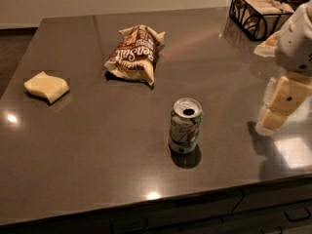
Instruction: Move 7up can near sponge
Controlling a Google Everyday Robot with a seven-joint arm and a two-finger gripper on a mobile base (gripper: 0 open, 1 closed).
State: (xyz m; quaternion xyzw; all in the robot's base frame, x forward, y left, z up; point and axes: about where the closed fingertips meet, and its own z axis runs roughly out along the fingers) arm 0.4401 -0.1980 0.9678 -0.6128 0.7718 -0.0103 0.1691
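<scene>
The 7up can (185, 126) stands upright on the dark countertop (97, 150), near its front edge, with its silver top open. The pale yellow sponge (46, 87) lies flat at the far left of the countertop, well apart from the can. My gripper (280, 104) hangs at the right edge of the view, to the right of the can and about level with it. It is not touching the can and holds nothing.
A brown-and-cream snack bag (134, 55) lies behind the can, between it and the back of the counter. A black wire basket (258, 13) with napkins stands at the back right. The countertop's front edge runs just below the can.
</scene>
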